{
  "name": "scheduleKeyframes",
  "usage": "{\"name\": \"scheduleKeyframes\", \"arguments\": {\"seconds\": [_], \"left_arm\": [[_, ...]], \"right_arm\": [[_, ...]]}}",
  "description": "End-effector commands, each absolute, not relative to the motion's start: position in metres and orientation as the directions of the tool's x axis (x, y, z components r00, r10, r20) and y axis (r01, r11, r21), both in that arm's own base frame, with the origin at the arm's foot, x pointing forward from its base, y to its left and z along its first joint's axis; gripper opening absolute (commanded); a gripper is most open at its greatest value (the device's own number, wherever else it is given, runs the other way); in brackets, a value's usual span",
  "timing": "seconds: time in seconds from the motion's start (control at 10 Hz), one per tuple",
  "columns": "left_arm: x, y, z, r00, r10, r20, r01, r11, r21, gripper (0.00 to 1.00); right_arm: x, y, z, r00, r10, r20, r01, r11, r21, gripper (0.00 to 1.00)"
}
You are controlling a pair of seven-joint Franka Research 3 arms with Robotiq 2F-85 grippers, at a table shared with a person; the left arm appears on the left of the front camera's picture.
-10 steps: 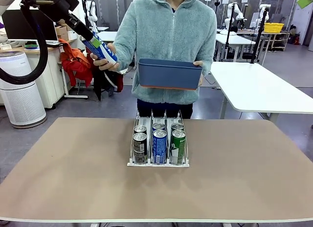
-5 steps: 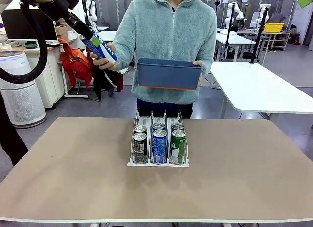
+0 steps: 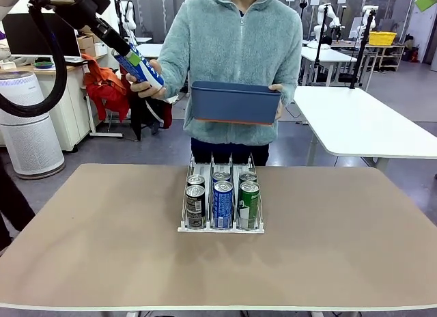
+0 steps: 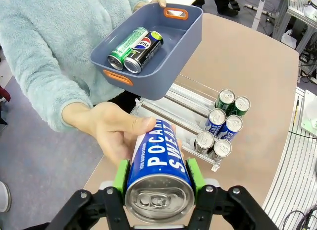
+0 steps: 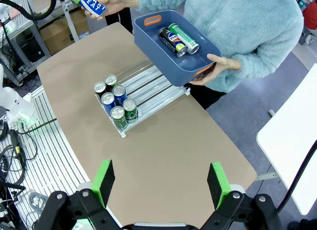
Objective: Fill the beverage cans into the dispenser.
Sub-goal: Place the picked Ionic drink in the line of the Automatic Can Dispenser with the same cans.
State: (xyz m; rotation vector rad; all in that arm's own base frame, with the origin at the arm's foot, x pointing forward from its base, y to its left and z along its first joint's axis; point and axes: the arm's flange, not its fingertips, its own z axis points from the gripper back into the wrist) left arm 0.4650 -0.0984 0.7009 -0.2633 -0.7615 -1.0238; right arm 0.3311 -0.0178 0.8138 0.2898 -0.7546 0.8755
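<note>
A blue can (image 4: 158, 160) is clamped between the left gripper's (image 4: 157, 176) green pads, with the person's hand (image 4: 106, 128) wrapped round its far end, at 10 o'clock from the dispenser (image 3: 220, 229) in the front view. The dispenser stands in the middle of the table (image 3: 102, 249) with six cans (image 3: 222, 204) upright at its near end, and at its 12 o'clock the person holds a blue bin (image 3: 235, 102) with two more cans (image 4: 136, 44) lying inside. The right gripper (image 5: 161, 183) hangs above the table, jaws wide apart, empty.
</note>
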Motion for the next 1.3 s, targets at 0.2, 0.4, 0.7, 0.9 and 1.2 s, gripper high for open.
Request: {"name": "scheduleKeyframes", "arguments": {"seconds": [0.2,0.4,0.7,0.9,1.2], "left_arm": [[0.4641,-0.0980,0.7011,0.293,-0.672,0.680,0.845,0.515,0.144,0.00],[0.4641,-0.0980,0.7011,0.293,-0.672,0.680,0.845,0.515,0.144,0.00],[0.4641,-0.0980,0.7011,0.293,-0.672,0.680,0.845,0.515,0.144,0.00],[0.4641,-0.0980,0.7011,0.293,-0.672,0.680,0.845,0.515,0.144,0.00],[0.4641,-0.0980,0.7011,0.293,-0.672,0.680,0.845,0.515,0.144,0.00]], "right_arm": [[0.3300,-0.0183,0.8128,0.411,0.584,0.700,-0.781,0.621,-0.059,1.00],[0.3300,-0.0183,0.8128,0.411,0.584,0.700,-0.781,0.621,-0.059,1.00],[0.3300,-0.0183,0.8128,0.411,0.584,0.700,-0.781,0.621,-0.059,1.00],[0.3300,-0.0183,0.8128,0.411,0.584,0.700,-0.781,0.621,-0.059,1.00],[0.3300,-0.0183,0.8128,0.411,0.584,0.700,-0.781,0.621,-0.059,1.00]]}}
